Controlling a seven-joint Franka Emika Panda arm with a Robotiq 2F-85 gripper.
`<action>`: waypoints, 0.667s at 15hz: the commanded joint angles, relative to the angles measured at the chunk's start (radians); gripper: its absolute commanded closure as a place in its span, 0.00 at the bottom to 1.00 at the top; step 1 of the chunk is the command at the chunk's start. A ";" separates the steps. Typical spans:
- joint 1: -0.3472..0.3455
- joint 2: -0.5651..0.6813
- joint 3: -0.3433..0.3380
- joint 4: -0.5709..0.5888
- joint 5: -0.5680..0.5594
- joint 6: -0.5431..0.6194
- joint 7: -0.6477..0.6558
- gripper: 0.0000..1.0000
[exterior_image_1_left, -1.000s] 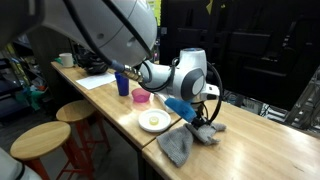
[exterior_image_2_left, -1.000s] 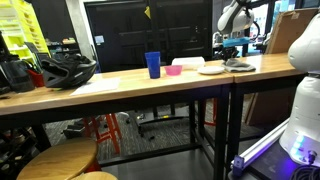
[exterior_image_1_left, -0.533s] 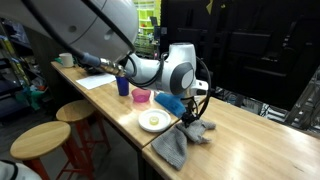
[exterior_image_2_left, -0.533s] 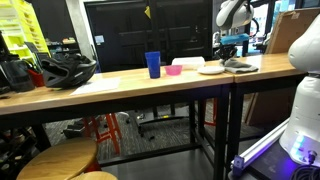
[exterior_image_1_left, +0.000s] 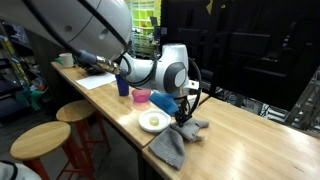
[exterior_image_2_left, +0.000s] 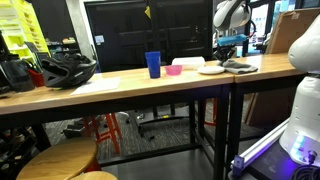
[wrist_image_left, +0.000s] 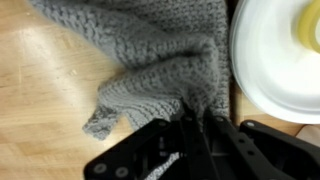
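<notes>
Wrist view shows the gripper (wrist_image_left: 197, 120) with jaws pinched shut on the near edge of the grey knitted cloth (wrist_image_left: 150, 60), which spreads ahead, touching the white plate (wrist_image_left: 268, 75).

1. A long wooden table (exterior_image_1_left: 262, 142) (pale top, dark legs).
2. On it lies a crumpled grey cloth (exterior_image_1_left: 172, 148), just beside a white plate (exterior_image_1_left: 153, 122).
3. Farther along stand a pink bowl (exterior_image_1_left: 141, 96), a blue cup (exterior_image_1_left: 122, 84), a paper sheet (exterior_image_1_left: 98, 81) and a black helmet (exterior_image_2_left: 65, 70).
</notes>
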 joint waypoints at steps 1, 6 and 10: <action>-0.019 -0.002 -0.010 -0.017 0.008 -0.015 0.026 0.98; -0.030 -0.021 -0.015 -0.048 -0.001 -0.037 0.028 0.98; -0.009 -0.006 0.009 -0.042 -0.002 -0.029 0.028 0.98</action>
